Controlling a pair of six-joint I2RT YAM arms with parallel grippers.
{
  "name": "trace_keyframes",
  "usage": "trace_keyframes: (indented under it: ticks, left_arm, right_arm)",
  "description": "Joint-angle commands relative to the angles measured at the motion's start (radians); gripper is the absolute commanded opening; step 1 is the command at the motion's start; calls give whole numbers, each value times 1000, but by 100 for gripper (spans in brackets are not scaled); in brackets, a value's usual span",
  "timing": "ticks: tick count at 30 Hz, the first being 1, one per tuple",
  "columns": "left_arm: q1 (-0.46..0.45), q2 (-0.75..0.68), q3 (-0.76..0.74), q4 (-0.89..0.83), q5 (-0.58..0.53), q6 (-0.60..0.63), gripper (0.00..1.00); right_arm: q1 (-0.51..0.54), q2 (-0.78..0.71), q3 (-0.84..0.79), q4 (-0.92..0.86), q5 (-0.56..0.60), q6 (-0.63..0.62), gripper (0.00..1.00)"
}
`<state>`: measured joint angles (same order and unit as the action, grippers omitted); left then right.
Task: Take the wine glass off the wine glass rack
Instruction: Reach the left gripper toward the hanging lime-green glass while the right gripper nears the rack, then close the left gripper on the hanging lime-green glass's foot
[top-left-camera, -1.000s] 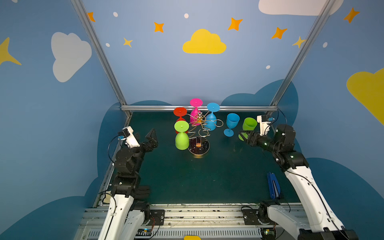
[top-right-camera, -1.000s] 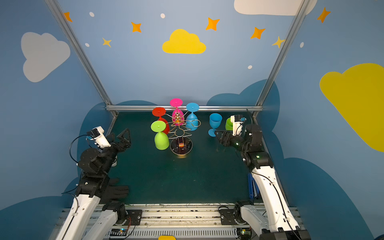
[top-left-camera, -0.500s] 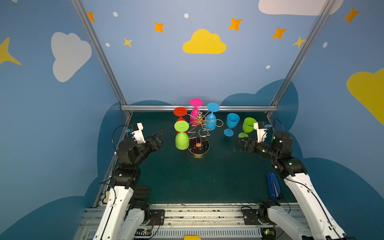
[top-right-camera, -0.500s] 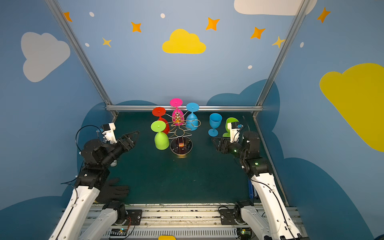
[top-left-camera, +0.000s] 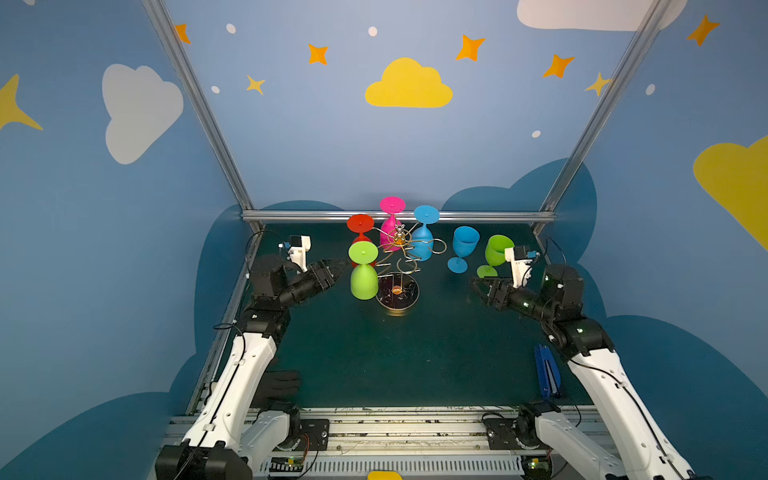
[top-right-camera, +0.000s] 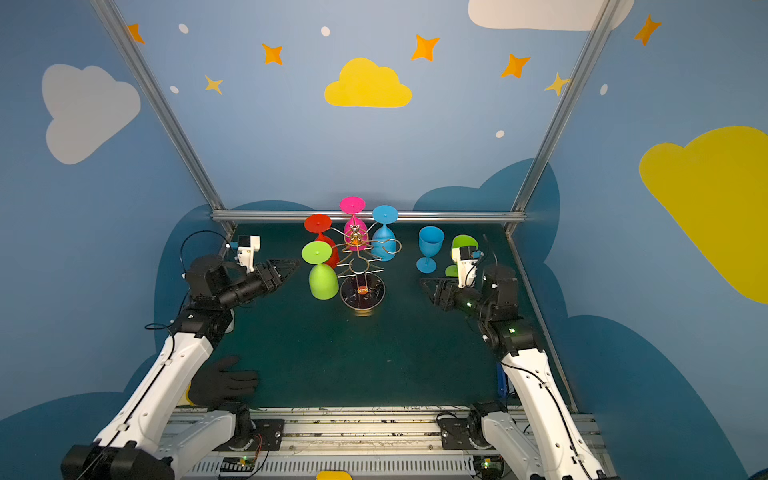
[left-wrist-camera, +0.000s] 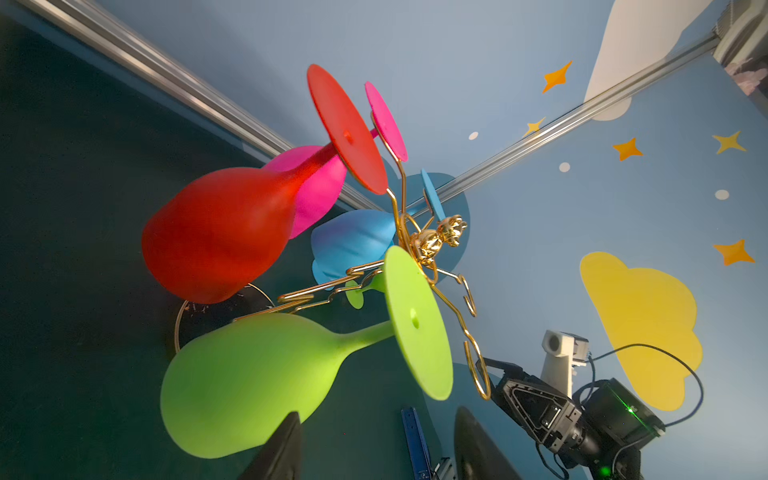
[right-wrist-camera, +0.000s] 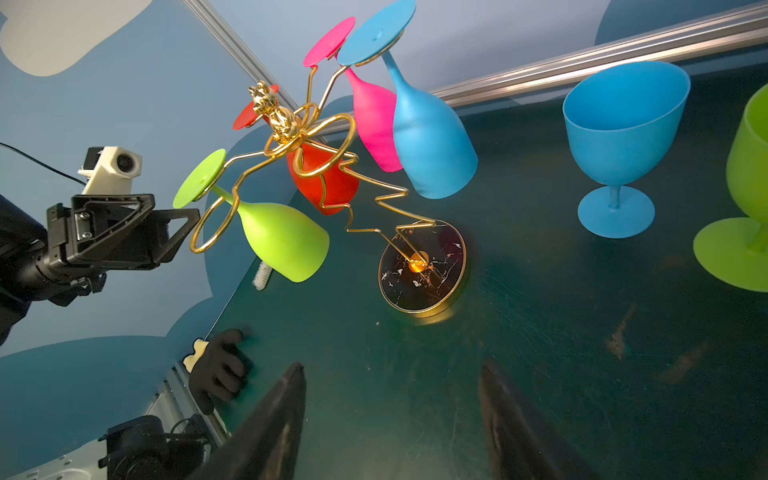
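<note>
Step in hand: the approach to a hanging glass; judged early, since none of the four glasses on the rack is gripped
Rack: the wine glass rack (top-left-camera: 390, 297) stands mid-table on its dark round base; the hanging green glass (top-left-camera: 363, 280), a red glass (top-left-camera: 360, 223), a pink glass (top-left-camera: 392, 205) and a blue glass (top-left-camera: 426, 214) hang upside down from its wire arms
Already off: a standing blue glass (top-left-camera: 464, 245) and a standing green glass (top-left-camera: 496, 249) are upright on the table (top-left-camera: 395, 353), right of the rack and apart from it
Left gripper (top-left-camera: 343, 265): just beside the hanging green glass, about stem height; its fingers (left-wrist-camera: 286, 440) are partly open with nothing between them; contact with the bowl cannot be told
Right gripper (right-wrist-camera: 390, 370): well above the table, right of the rack; fingers wide apart, empty
Next move: likely to close on the green stem or bowl, then slide the foot outward along its wire arm; pull along the arm, not downward; the light rack may tip
</note>
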<state>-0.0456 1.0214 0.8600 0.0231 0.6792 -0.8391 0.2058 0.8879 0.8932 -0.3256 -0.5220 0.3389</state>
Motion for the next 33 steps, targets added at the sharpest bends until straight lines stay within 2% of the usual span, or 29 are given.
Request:
trace_keyframes:
  ticks: [1, 10, 18, 33]
  left_arm:
    - [6, 7, 36, 62, 34, -15, 58]
    - [2, 70, 53, 112, 51, -46, 56]
    - [-10, 121, 66, 173, 73, -77, 45]
    - [-51, 178, 101, 177, 86, -64, 42]
  right_arm:
    - [7, -14, -5, 19, -14, 12, 66]
    - [24, -1, -5, 28, -10, 30, 66]
    - [34, 10, -4, 33, -7, 31, 66]
    - [43, 24, 3, 36, -3, 31, 66]
